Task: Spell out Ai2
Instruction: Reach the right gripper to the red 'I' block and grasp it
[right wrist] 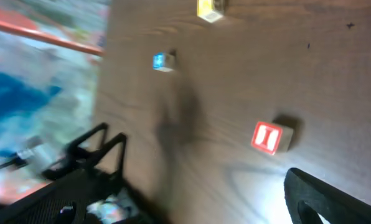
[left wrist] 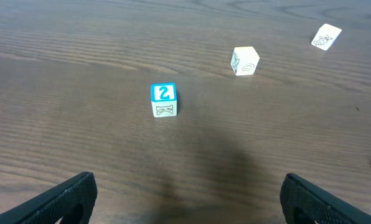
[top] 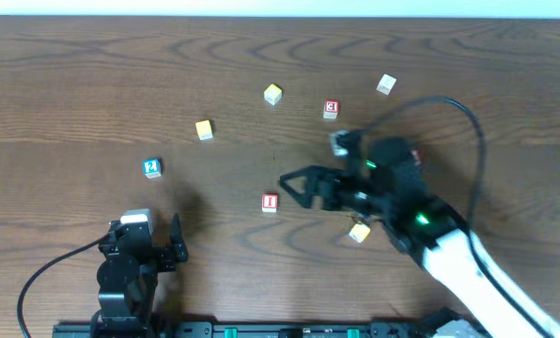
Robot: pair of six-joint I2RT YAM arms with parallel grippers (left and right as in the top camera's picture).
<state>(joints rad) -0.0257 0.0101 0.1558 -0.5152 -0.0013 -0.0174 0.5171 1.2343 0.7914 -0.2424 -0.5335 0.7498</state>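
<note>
A red block marked "I" (top: 270, 202) lies near the table's middle and also shows in the right wrist view (right wrist: 269, 137). My right gripper (top: 290, 191) is open and empty, just right of it and not touching. A blue "2" block (top: 151, 167) lies at the left, ahead of my left gripper (left wrist: 188, 202) in the left wrist view (left wrist: 164, 99). The left gripper is open and empty near the front edge. I see no block clearly marked "A".
Other blocks lie scattered: a yellow one (top: 204, 130), a yellow-white one (top: 272, 94), a red one (top: 331, 109), a white one (top: 385, 84), and a yellow one (top: 359, 232) under the right arm.
</note>
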